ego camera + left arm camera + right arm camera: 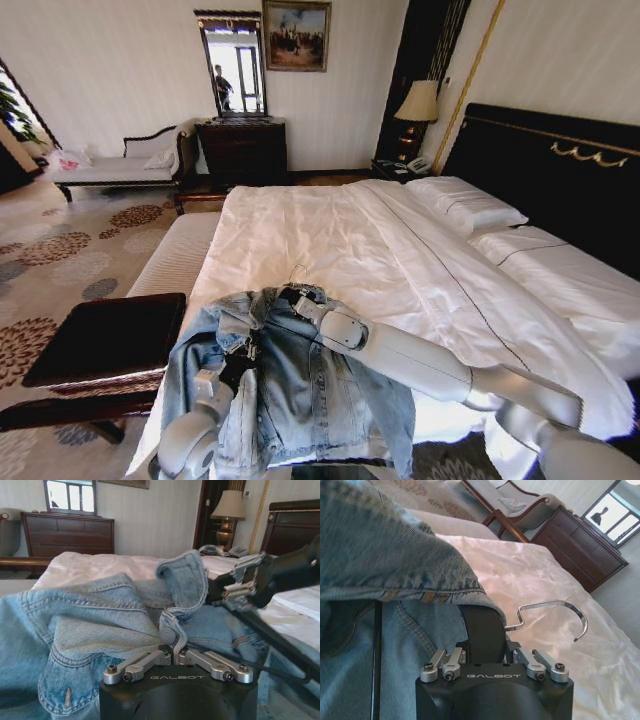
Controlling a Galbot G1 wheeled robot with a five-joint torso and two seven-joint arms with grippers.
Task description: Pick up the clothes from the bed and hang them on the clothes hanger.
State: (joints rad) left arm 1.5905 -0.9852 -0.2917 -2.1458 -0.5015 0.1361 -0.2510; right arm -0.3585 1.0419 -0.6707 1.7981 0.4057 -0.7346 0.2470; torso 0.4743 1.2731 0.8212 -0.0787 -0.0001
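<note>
1. The denim jacket [285,390] hangs at the foot of the bed [330,235], held up above the white sheet by both arms.
2. The left gripper [176,652] is clamped on a fold of the jacket's denim.
3. The right gripper [492,650] grips the neck of the clothes hanger [485,630], whose silver hook [555,611] juts out past the collar [300,297].

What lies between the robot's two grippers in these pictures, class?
Denim jacket cloth spans the gap. In the left wrist view, the left gripper pinches a jacket fold, and the right gripper holds the clothes hanger just beyond the collar.
</note>
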